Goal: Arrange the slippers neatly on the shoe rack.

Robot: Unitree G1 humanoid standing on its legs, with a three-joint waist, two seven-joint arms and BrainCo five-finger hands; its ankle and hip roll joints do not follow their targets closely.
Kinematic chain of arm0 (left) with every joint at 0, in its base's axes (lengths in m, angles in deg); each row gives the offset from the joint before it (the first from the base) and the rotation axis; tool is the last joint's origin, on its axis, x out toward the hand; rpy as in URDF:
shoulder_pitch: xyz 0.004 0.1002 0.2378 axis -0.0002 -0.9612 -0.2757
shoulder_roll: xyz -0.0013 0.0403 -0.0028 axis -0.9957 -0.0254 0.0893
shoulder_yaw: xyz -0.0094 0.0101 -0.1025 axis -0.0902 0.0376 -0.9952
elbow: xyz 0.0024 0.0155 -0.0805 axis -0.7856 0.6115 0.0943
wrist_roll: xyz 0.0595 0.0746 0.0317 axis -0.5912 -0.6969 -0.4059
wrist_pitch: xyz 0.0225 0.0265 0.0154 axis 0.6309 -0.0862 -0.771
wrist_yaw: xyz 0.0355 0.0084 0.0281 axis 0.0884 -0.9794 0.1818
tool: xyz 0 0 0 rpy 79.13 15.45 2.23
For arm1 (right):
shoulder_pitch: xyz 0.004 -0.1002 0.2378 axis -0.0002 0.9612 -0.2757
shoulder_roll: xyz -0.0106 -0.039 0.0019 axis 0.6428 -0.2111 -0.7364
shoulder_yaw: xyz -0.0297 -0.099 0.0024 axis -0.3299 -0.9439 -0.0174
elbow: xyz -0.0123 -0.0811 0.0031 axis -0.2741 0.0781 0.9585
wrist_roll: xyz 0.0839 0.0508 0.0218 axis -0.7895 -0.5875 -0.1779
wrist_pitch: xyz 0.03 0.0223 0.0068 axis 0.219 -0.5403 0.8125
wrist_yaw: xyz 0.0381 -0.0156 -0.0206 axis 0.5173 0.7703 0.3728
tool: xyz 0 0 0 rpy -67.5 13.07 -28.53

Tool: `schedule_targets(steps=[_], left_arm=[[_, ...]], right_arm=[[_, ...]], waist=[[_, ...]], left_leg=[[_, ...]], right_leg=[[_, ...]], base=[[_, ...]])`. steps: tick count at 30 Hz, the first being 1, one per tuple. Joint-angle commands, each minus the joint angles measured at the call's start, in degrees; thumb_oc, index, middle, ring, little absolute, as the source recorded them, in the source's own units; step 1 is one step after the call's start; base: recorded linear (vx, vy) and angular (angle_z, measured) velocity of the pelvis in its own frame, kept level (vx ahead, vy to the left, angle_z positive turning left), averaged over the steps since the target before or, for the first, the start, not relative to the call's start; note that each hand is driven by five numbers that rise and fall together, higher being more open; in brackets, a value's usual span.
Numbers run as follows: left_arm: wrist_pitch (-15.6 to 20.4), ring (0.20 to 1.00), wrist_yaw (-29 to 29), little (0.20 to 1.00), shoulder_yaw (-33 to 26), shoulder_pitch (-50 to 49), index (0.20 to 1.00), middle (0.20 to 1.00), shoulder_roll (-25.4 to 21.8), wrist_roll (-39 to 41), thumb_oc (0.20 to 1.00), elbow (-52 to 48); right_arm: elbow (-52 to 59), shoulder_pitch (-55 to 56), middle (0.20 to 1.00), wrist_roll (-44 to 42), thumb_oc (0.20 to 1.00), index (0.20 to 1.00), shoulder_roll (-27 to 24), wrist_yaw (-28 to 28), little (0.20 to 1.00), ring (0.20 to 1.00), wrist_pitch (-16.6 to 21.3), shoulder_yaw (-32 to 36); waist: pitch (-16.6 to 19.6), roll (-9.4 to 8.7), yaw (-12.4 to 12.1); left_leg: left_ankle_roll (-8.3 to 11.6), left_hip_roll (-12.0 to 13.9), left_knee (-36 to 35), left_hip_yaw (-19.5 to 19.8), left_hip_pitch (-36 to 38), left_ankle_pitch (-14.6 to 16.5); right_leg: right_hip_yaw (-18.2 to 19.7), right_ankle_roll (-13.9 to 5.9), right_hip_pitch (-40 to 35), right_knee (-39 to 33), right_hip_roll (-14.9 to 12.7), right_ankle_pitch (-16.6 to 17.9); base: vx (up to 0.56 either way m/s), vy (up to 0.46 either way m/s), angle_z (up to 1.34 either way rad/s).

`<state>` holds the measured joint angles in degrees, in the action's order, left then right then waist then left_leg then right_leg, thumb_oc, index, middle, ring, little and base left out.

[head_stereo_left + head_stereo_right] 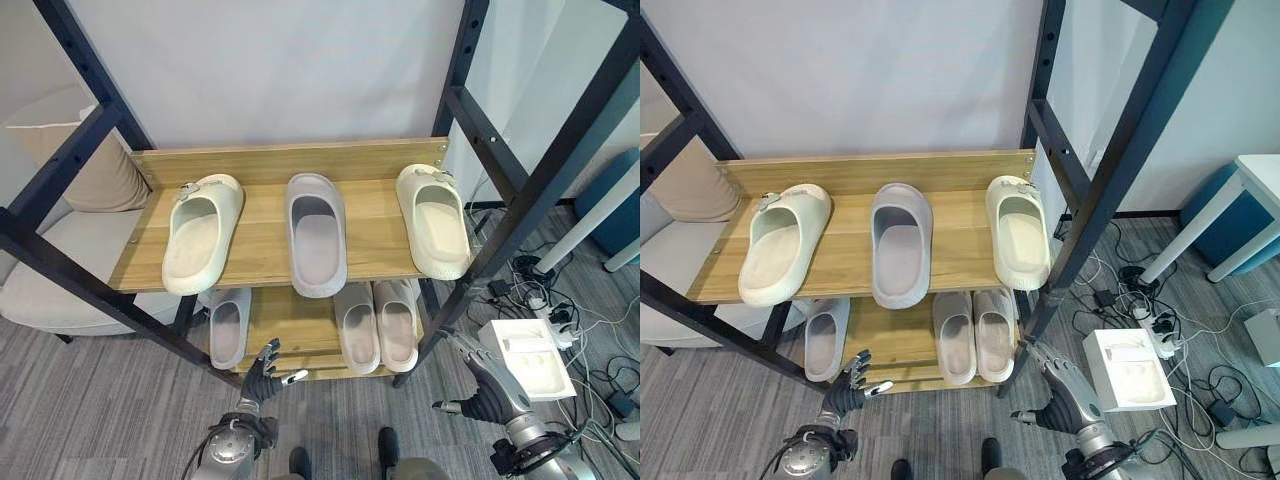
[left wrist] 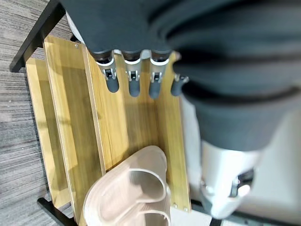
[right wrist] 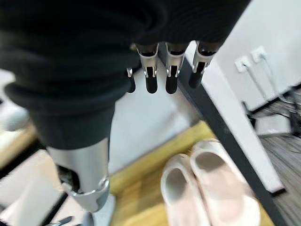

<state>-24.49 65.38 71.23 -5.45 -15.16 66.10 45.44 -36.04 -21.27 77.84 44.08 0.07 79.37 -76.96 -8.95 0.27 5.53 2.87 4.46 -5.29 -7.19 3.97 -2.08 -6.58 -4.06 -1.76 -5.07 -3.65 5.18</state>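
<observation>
While I look down from the head camera, my left hand [image 1: 262, 375] sits nearest me, low and left of centre, fingers straight and spread, holding nothing. My right hand [image 1: 488, 385] hangs low on the right, beside the dark metal upright of the rack [image 1: 470, 285], fingers relaxed and empty too. Right wrist camera confirms it: fingers [image 3: 151, 75] extended, nothing between them and the thumb.

Just past my hands comes the lower wooden shelf [image 1: 285, 325] of the shoe rack. I count three slippers there, all pale pinkish-grey, smooth moulded foam with closed toes: a single one [image 1: 230, 325] on the left, and a pair on the right, the left slipper of the pair [image 1: 357, 325] lying just beside the right one [image 1: 398, 322], apparently touching. All three point toes toward the back.

Further up, the upper wooden shelf [image 1: 265, 235] carries three more, well apart. A cream moulded slipper with a small buckle on its strap [image 1: 201, 230] lies on the left, angled slightly. A grey moulded slipper [image 1: 316, 232] lies in the middle, straight. A second cream buckled slipper [image 1: 434, 218] rests at the right end, its heel at the shelf's front corner.

So six slippers in all: two cream, one grey, three pinkish-grey. To the right on the carpet lies a white box [image 1: 530, 357].
</observation>
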Motion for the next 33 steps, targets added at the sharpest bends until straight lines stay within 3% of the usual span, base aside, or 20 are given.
schedule_targets(steps=[1, 6, 12, 21, 26, 29, 33], left_arm=[[4.23, 1.0, 2.17, 1.0, -0.71, 3.26, 1.0, 1.0, -2.49, -2.95, 1.0, 0.43], [4.49, 1.0, 2.29, 1.0, 0.51, 5.4, 1.0, 1.0, -2.06, -3.24, 1.0, 3.29], [4.91, 1.0, 1.94, 1.0, 0.53, 5.84, 1.0, 1.0, -1.92, -2.71, 1.0, 3.41], [4.21, 1.0, 1.62, 1.0, 1.2, 6.98, 1.0, 1.0, -0.27, -0.3, 1.0, 3.14], [3.93, 1.0, 0.51, 1.0, 1.45, 6.21, 1.0, 1.0, -0.08, 0.9, 1.0, 1.43], [3.87, 1.0, -0.03, 1.0, 1.26, 5.75, 1.0, 1.0, -0.51, 1.29, 1.0, 0.42], [4.38, 1.0, -2.4, 1.0, 0.97, 4.45, 1.0, 1.0, -2.22, 2.09, 1.0, -3.08]], right_arm=[[8.61, -3.73, 1.0, 1.13, 1.0, 1.0, -2.77, -7.03, 1.0, 1.0, 4.05, -0.89], [17.9, -11.29, 1.0, 1.58, 1.0, 1.0, -7.91, -11.91, 1.0, 1.0, 4.8, 1.12], [19.93, -16.55, 1.0, 0.02, 1.0, 1.0, -9.39, -13.77, 1.0, 1.0, 5.23, 2.81], [11.78, -35.5, 1.0, 2.93, 1.0, 1.0, -1.77, -16.11, 1.0, 1.0, -0.27, -0.92], [-0.66, -47.3, 1.0, 4.39, 1.0, 1.0, 3.83, -15.56, 1.0, 1.0, -4.78, -4.78], [-4.27, -50.57, 1.0, 4.45, 1.0, 1.0, 4.92, -15.66, 1.0, 1.0, -5.75, -5.95], [-14.12, -55.25, 1.0, 5.34, 1.0, 1.0, 5.44, -15.24, 1.0, 1.0, -8.26, -6.74]], waist=[[1.0, -2.03, -0.25], [2.1, -2.36, -0.49], [2.71, -2.43, -0.76], [3.54, -2.25, -3.31], [3.49, -2.64, -6.62], [3.27, -2.93, -7.61], [2.63, -3.96, -11.22]], left_leg=[[-1.12, -1.3, 0.29, 0.08, 1.75, 4.9], [-1.13, -1.32, 0.29, 0.32, 1.79, 4.77], [-1.2, -1.26, 0.29, 0.25, 1.96, 4.8], [-1.47, -1.33, 0.29, 1.06, 2.21, 4.78], [-1.75, -1.76, 0.29, 3.18, 1.99, 4.83], [-1.85, -1.92, 0.29, 3.74, 1.92, 4.86], [-2.18, -2.5, 0.36, 5.29, 1.48, 4.97]], right_leg=[[-0.76, -5.24, -1.49, 2.53, -4.14, -6.38], [-0.98, -5.39, -1.79, 2.47, -4.23, -6.22], [-1.02, -5.48, -1.92, 2.13, -4.3, -5.86], [-1.94, -5.1, -2.98, 1.77, -4.47, -6.09], [-3.51, -4.7, -3.72, 2.29, -4.78, -6.67], [-3.97, -4.68, -3.88, 2.22, -4.89, -6.67], [-5.11, -4.78, -4.31, 1.89, -5.09, -6.8]], base=[[0.0, 0.0, 0.0], [0.0, 0.021, 0.01], [0.0, 0.004, 0.02], [0.0, 0.002, 0.01], [0.03, 0.013, 0.18], [0.03, 0.016, 0.26], [0.05, 0.019, 0.17]])
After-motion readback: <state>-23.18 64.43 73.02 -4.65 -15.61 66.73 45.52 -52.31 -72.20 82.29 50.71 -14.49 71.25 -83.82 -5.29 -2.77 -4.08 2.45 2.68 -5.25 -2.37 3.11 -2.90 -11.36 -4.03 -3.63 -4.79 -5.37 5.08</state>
